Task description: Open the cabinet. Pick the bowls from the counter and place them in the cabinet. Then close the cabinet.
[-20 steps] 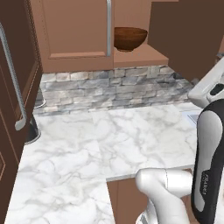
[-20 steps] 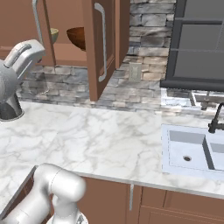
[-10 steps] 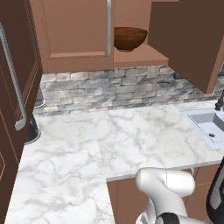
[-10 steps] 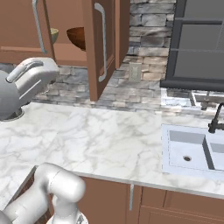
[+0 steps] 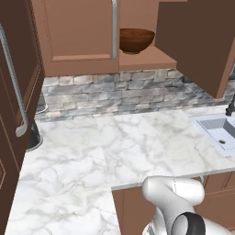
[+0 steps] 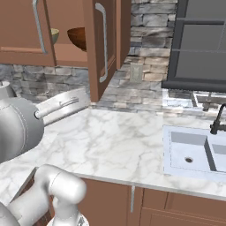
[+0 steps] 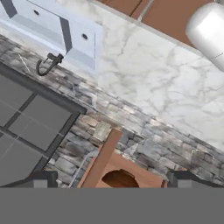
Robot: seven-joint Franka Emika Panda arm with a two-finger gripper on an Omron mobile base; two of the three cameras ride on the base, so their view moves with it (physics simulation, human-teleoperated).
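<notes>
Glossy dark wooden bowl (image 5: pixel 136 40), matt wooden cabinet (image 5: pixel 78 36), veined marble counter (image 5: pixel 114 147), rough stone backsplash (image 5: pixel 114 94).

A white sink (image 6: pixel 194 152) is set at the right, with a dark faucet (image 6: pixel 218 120) behind it. A grey stone backsplash (image 5: pixel 114 94) runs along the far wall, and a black-framed window (image 6: pixel 201 42) with grey panes hangs above the sink.

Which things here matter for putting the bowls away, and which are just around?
Job:
- cabinet, right door swung open
- brown bowl on its shelf
- pale bowl beside it
- counter

Just around:
- sink
- faucet
- stone wall
- dark-framed window
</notes>
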